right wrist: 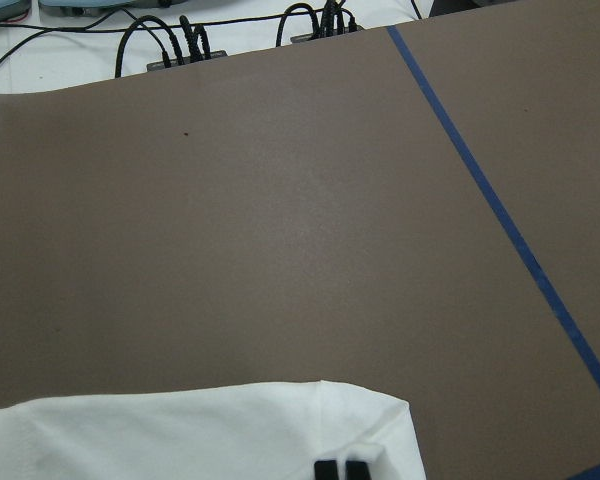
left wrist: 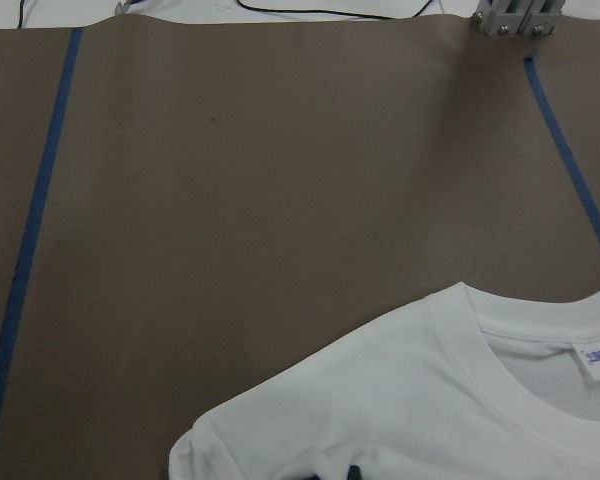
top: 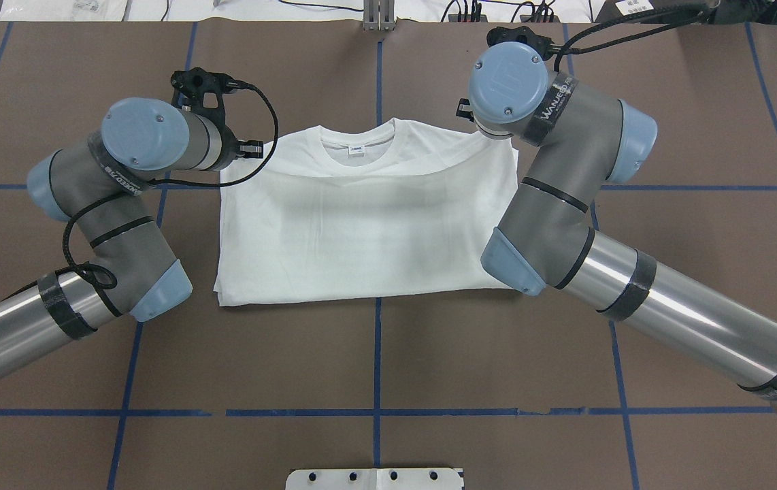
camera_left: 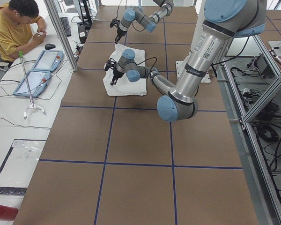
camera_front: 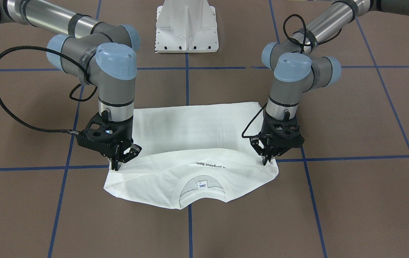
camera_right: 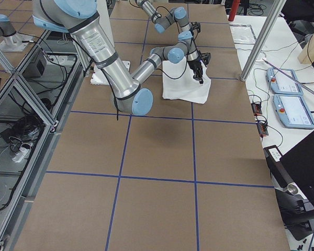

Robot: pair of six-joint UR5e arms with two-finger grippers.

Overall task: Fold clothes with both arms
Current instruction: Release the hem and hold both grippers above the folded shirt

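The clothes are one white T-shirt lying flat on the brown table, its lower half folded up toward the collar. A line of black print shows along the folded edge. My left gripper is shut on that edge at one shoulder, and its dark tips just show in the left wrist view. My right gripper is shut on the edge at the other shoulder. Its pads sit together on the cloth. From overhead the right wrist hides most of its gripper over the T-shirt.
The white pedestal base stands behind the shirt. Blue tape lines grid the brown table. Cables lie along the far table edge. A person sits at a side desk with two tablets.
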